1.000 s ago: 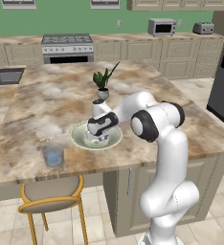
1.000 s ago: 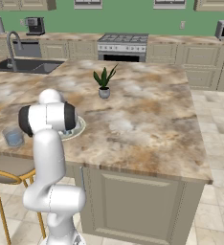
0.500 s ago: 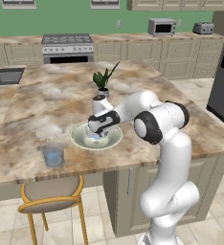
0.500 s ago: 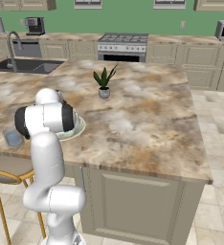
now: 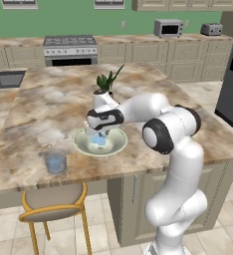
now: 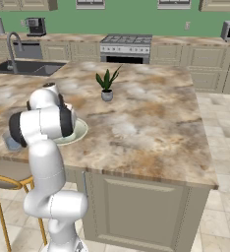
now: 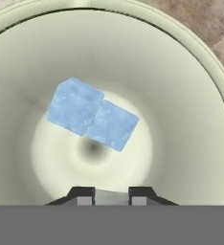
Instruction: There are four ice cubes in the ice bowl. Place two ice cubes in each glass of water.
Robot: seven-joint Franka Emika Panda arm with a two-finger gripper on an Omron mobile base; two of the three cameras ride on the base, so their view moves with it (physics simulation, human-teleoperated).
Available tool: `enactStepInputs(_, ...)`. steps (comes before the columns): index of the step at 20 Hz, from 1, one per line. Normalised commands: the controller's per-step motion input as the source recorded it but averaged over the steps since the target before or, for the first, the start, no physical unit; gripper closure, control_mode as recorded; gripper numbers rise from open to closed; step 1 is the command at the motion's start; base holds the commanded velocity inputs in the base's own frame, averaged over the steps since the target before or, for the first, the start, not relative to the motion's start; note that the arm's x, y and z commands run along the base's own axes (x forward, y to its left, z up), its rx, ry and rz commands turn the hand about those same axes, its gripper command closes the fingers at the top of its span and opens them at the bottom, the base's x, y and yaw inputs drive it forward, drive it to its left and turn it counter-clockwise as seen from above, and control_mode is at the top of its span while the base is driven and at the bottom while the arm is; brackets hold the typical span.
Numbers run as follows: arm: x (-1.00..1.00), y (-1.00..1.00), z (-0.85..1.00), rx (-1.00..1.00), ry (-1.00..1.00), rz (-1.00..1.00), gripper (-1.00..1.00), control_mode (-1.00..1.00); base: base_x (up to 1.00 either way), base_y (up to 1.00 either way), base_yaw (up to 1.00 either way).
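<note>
The ice bowl point(image 5: 119, 145), wide, shallow and pale green, sits near the island's front edge and also shows past the arm point(image 6: 80, 130). My gripper point(image 5: 97, 132) hangs just above its middle, pointing down. Two light-blue ice cubes point(image 7: 74, 106) point(image 7: 113, 125) lie touching on the bowl's floor point(image 7: 181, 95), seen as a blue patch point(image 5: 98, 142) from the left base. A pale block fills the gap between my fingertips point(image 7: 112, 196), so the gripper is shut on an ice cube. One glass of water point(image 5: 55, 162) stands left of the bowl, partly behind my arm point(image 6: 9, 142).
A small potted plant point(image 6: 106, 88) stands behind the bowl, close to my wrist point(image 5: 108, 81). A sink point(image 6: 28, 67) is set in the counter at the far left. A yellow-framed stool point(image 5: 51, 205) stands below the front edge.
My hand has drifted a little to the left above the bowl. The bowl, the glass and the base have stayed put.
</note>
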Motion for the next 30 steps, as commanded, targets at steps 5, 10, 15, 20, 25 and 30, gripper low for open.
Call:
enactStepInputs(5,-0.22,0.4,0.2,0.07,0.04,0.0,1.0,-1.0,0.0,0.0,0.0)
enactStepInputs(10,-0.25,0.39,0.2,0.07,0.01,0.0,1.0,-1.0,0.0,0.0,0.0)
enactStepInputs(15,-0.44,0.48,0.1,0.07,0.0,0.0,1.0,-1.0,0.0,0.0,0.0)
enactStepInputs(20,-0.28,0.7,0.01,0.04,0.0,0.0,1.0,-1.0,0.0,0.0,0.0)
enactStepInputs(25,-0.23,0.65,0.02,0.01,0.0,0.0,1.0,-1.0,0.0,0.0,0.0)
enactStepInputs(30,0.0,0.41,0.09,0.0,0.0,0.0,1.0,-1.0,0.0,0.0,0.0)
